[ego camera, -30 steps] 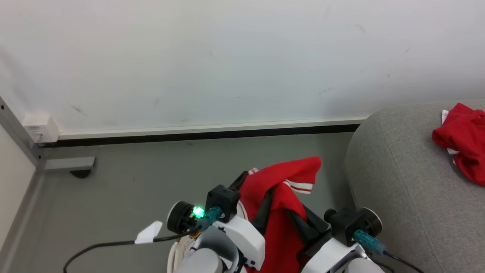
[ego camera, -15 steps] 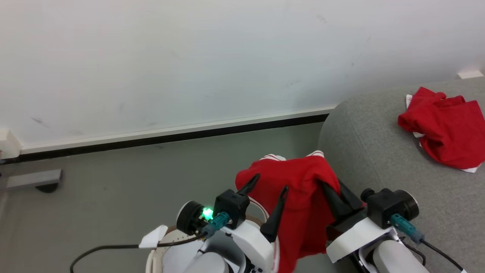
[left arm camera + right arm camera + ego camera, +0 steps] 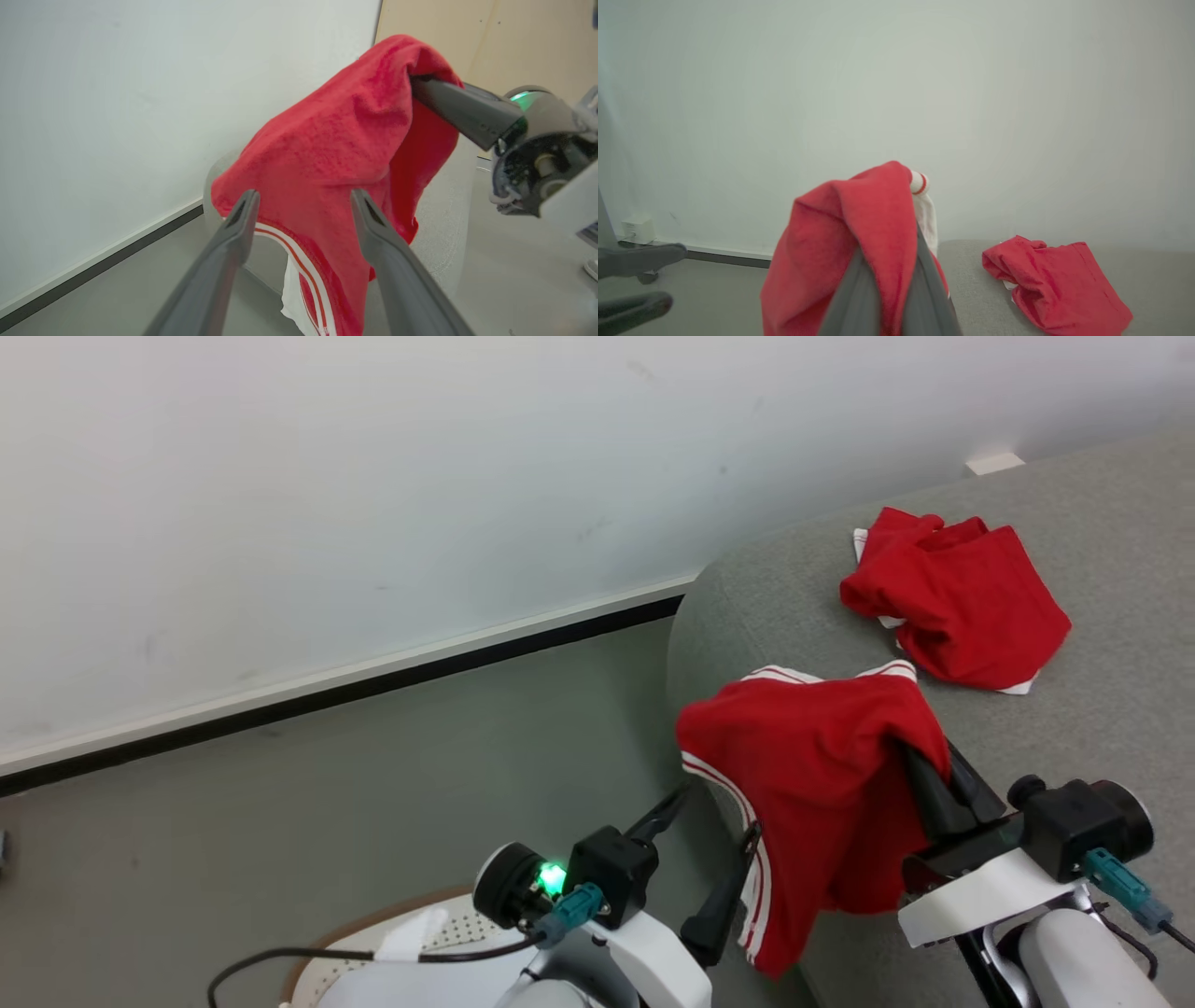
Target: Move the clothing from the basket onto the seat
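Note:
A bright red garment (image 3: 822, 775) with white stripes hangs from my right gripper (image 3: 924, 751), which is shut on it, the fingertips buried in the cloth. It dangles over the rounded left edge of the grey seat (image 3: 1102, 709). My left gripper (image 3: 716, 814) stands open just left of the hanging cloth, holding nothing. A second red garment (image 3: 952, 597) lies crumpled on the seat. The basket (image 3: 322, 957) shows its brown rim at the bottom left. In the left wrist view, the garment (image 3: 336, 140) hangs beyond my open fingers (image 3: 243, 219). The right wrist view shows the held garment (image 3: 850, 233) and the lying one (image 3: 1055, 280).
A white wall (image 3: 373, 476) with a pale and black skirting board (image 3: 327, 686) runs behind. Grey floor (image 3: 280, 803) lies between the wall and the basket. A black cable (image 3: 308, 957) crosses the basket. A small white block (image 3: 994, 462) sits at the seat's far edge.
The head camera has swung right, bringing more of the seat into view. My left gripper has opened and come off the garment, which now hangs from the right gripper alone.

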{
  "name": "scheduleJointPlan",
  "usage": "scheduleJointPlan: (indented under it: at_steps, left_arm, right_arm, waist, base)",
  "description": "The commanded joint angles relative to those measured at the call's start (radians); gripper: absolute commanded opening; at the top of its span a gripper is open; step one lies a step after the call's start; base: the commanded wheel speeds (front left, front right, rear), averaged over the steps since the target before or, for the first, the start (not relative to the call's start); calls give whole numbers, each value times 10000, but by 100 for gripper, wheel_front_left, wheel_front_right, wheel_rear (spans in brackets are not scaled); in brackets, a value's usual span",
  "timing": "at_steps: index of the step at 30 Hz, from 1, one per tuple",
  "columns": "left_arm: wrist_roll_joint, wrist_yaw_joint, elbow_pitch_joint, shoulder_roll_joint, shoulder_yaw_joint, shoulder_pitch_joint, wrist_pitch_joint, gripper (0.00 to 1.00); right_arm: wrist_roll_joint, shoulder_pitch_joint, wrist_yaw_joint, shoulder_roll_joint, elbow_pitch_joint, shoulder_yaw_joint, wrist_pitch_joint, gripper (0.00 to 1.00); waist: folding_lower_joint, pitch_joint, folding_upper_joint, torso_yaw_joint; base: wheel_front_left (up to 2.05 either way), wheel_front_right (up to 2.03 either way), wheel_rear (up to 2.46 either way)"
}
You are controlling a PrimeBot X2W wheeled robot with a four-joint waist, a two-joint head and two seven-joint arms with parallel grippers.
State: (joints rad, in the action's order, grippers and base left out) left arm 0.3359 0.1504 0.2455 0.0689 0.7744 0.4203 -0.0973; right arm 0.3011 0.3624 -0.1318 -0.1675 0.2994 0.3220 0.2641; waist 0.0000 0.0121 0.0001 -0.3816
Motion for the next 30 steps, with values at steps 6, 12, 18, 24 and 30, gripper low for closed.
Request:
scheduleJointPlan:
  at_steps: [6, 12, 18, 24, 30]
  left_arm:
    - [14, 68, -147, -25, 192, 74, -1, 100]
    - [-285, -24, -321, 80, 311, 639, 196, 100]
    - [-810, -179, -510, 386, 354, 1852, 630, 100]
    - [-1317, -388, -728, 577, 328, 3155, 881, 100]
    - [-1652, -462, -766, 611, 209, 4215, 877, 100]
  right_arm:
    - [351, -381, 22, -403, -683, -580, -141, 0]
    - [596, -72, 22, -498, -1313, -1165, -314, 0]
    - [529, 1332, 24, -573, -1576, -2277, -401, 0]
    - [582, 3601, 24, -902, -1018, -3500, -629, 0]
    - [-31, 6792, 22, -2066, 537, -5225, -709, 0]
  waist:
    - [0, 361, -1, -555]
    - [0, 1429, -1, -409]
    - [0, 3412, -1, 61]
    - [0, 5103, -1, 577]
    - [0, 6392, -1, 1156]
  base:
    - [0, 0, 0]
    - [0, 0, 0]
    - [0, 0, 0]
    - [0, 0, 0]
    - [0, 0, 0]
